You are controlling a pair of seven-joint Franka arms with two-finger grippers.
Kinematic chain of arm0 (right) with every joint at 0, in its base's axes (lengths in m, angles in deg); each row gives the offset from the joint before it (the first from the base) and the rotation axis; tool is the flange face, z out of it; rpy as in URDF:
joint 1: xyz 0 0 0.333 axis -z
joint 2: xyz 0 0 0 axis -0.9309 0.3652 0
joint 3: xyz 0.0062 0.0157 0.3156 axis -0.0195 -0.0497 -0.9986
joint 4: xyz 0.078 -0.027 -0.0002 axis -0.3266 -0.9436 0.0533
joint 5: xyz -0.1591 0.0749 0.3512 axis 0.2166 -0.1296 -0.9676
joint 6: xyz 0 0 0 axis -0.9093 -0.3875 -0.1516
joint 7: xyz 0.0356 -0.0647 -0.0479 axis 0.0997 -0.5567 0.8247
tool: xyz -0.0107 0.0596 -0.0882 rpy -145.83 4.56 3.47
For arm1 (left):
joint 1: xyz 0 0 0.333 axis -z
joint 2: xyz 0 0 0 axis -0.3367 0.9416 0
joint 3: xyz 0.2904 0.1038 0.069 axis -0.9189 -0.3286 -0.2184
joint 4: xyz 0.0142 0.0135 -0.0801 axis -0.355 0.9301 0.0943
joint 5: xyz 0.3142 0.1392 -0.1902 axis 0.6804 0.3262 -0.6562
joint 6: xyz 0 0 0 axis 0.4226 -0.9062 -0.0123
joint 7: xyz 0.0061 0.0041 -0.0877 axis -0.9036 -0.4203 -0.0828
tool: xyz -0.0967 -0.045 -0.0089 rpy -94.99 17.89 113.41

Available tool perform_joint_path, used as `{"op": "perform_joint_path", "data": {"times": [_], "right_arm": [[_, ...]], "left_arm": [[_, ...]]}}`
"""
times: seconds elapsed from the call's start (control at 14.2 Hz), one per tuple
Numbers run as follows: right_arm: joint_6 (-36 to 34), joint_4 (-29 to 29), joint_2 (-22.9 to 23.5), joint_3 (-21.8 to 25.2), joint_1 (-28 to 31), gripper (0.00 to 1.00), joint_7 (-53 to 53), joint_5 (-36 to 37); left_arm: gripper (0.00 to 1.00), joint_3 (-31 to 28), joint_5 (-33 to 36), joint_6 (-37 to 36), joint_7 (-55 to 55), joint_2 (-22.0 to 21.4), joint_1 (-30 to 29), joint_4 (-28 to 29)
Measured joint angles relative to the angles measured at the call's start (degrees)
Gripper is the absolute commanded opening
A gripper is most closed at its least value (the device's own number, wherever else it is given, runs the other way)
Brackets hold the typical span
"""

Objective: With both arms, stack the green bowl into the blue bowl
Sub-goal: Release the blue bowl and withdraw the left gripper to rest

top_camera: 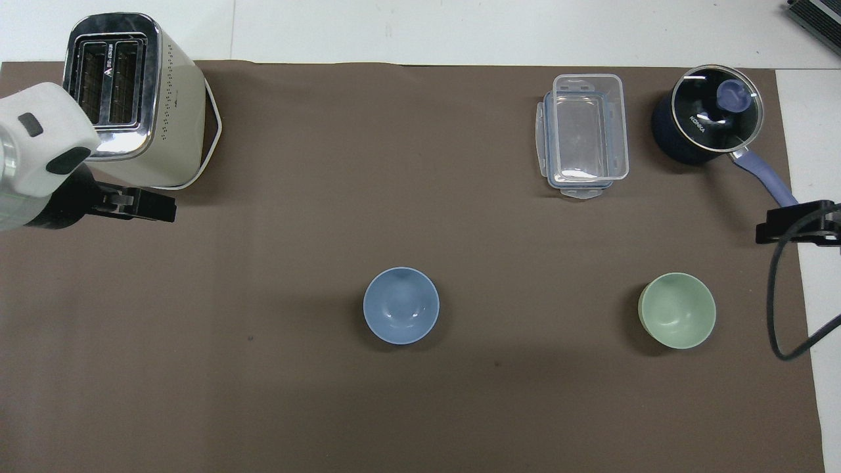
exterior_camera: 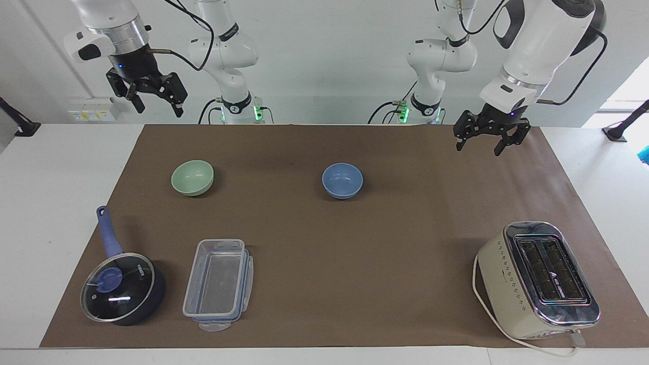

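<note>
The green bowl [exterior_camera: 192, 177] stands upright and empty on the brown mat toward the right arm's end; it also shows in the overhead view [top_camera: 677, 310]. The blue bowl [exterior_camera: 343, 180] stands upright and empty near the mat's middle, well apart from the green one, and shows in the overhead view [top_camera: 401, 305]. My left gripper [exterior_camera: 479, 148] is open and empty, raised over the mat toward the left arm's end; it appears beside the toaster in the overhead view [top_camera: 154, 207]. My right gripper [exterior_camera: 158, 110] is open and empty, waiting high over the mat's edge [top_camera: 785, 226].
A cream toaster [exterior_camera: 539, 280] stands at the left arm's end, farther from the robots. A clear plastic box [exterior_camera: 218, 284] and a dark blue saucepan with a glass lid [exterior_camera: 121, 289] stand farther from the robots than the green bowl.
</note>
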Motion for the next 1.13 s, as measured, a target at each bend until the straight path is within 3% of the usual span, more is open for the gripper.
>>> {"op": "perform_joint_path", "data": {"times": [0.21, 1.13], "right_arm": [[0.0, 0.0, 0.0, 0.0, 0.0, 1.00, 0.0, 0.0], [0.0, 0.0, 0.0, 0.0, 0.0, 1.00, 0.0, 0.0]], "left_arm": [[1.00, 0.0, 0.0, -2.2, 0.5, 2.4, -1.5, -3.8], [1.00, 0.0, 0.0, -4.5, 2.3, 2.4, -2.3, -4.0]]}}
